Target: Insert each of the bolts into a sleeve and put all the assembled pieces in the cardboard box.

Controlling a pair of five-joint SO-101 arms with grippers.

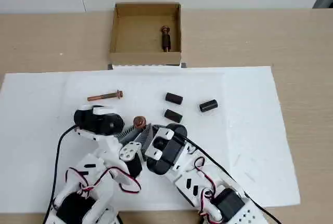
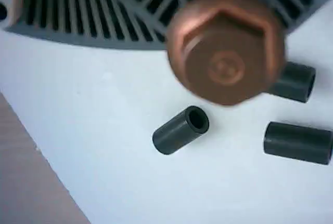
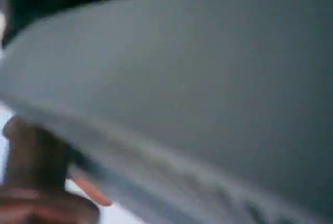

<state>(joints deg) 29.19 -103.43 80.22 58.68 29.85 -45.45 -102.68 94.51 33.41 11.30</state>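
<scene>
A copper bolt (image 1: 139, 122) stands upright between the two arms near the mat's front middle. My left gripper (image 1: 138, 129) is shut on it. In the left wrist view the bolt's hexagonal head (image 2: 226, 47) faces the camera, below a grey ribbed finger (image 2: 104, 11). My right gripper (image 1: 155, 134) sits close beside the bolt. Its wrist view has a blurred grey surface (image 3: 208, 78) and a bit of copper (image 3: 31, 203). Three black sleeves (image 1: 174, 98) (image 1: 173, 115) (image 1: 208, 105) lie just beyond. A second bolt (image 1: 105, 96) lies to the left. The cardboard box (image 1: 119, 31) holds one bolt inside a sleeve (image 1: 165, 38).
A white paper mat (image 1: 250, 130) covers the wooden table (image 1: 302, 42). Both arms' bodies and cables crowd the front edge. The box stands just past the mat's far edge.
</scene>
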